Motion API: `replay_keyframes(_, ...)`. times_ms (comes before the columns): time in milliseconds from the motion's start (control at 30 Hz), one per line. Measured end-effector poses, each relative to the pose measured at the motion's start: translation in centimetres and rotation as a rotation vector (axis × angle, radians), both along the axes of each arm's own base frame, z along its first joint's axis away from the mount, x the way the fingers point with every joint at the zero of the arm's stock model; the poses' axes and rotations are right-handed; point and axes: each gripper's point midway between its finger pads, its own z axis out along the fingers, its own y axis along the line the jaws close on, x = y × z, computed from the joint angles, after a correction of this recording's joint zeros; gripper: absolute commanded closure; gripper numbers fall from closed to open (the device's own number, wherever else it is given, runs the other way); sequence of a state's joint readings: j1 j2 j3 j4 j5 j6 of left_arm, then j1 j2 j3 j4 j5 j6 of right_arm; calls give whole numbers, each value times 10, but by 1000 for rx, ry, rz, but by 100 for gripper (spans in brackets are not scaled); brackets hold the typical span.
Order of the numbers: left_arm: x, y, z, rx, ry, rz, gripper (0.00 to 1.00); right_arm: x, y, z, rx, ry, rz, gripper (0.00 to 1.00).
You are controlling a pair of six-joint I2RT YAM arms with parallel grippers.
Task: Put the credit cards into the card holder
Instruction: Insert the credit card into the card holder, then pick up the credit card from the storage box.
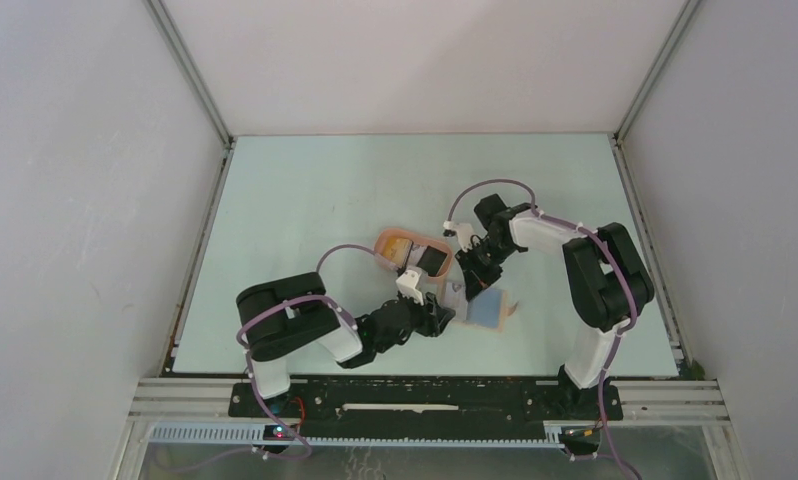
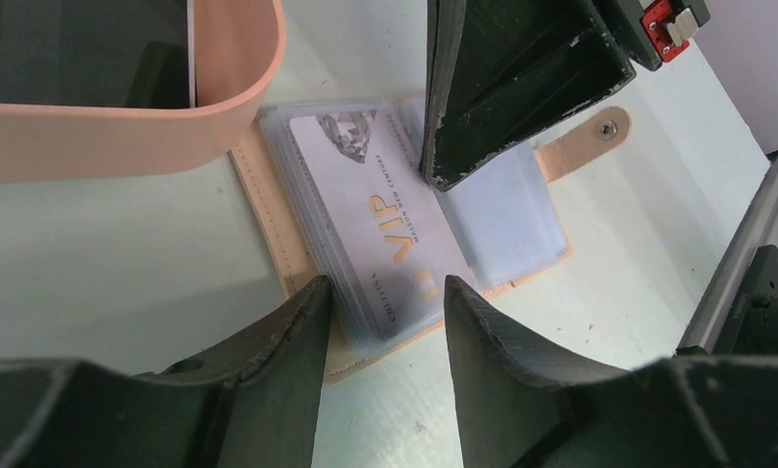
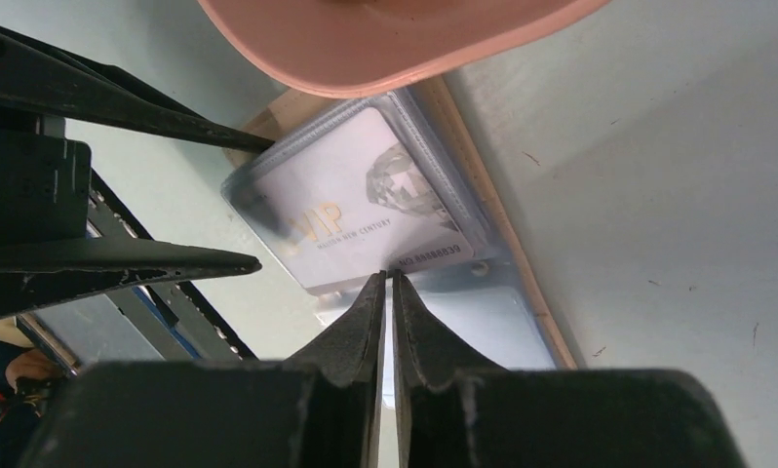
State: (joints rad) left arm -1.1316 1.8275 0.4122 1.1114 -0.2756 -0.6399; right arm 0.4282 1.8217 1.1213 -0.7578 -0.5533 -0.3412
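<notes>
left gripper (image 2: 385,287) open, empty, astride the card holder (image 2: 268,219); we should push the vip card (image 2: 375,219) squarely in with the right gripper (image 3: 386,279), its tips nearly closed.

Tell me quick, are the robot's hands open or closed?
Left gripper: open, fingers either side of the card holder edge.
Right gripper: closed, tips at the VIP card; holding anything cannot be told.

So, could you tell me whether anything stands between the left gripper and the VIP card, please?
Nothing visible does: the open left gripper straddles the near end of the VIP card. The shut right gripper sits beside it, over the card holder.
</notes>
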Motion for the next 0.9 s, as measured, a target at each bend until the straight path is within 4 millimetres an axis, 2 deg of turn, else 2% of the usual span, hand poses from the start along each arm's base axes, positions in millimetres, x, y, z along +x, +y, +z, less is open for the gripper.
replay_keyframes(133,0,0,0,2,2,-2,47,3,-1,4,18,-3,1,84)
replay_keyframes(233,-2,1,3,4,10,-1,45,8,-6,16,31,-45,10,78)
replay_keyframes(333,-4,7,16,1,7,-1,44,19,-17,49,72,-166,-6,73)
replay_keyframes(467,-8,16,46,-20,-31,-7,39,30,-28,124,169,-431,-32,63)
replay_keyframes(533,-8,21,65,-22,-67,-12,33,29,-28,158,217,-554,-31,48)
replay_keyframes(600,-9,28,79,-2,-108,-19,22,26,-26,186,267,-653,-25,25)
replay_keyframes(667,-7,36,88,39,-146,-22,10,24,-23,203,304,-707,-25,12)
replay_keyframes(733,-1,44,95,98,-183,-16,1,23,-17,217,355,-747,-13,9)
replay_keyframes(900,29,57,116,200,-237,32,0,21,1,224,459,-673,9,9)
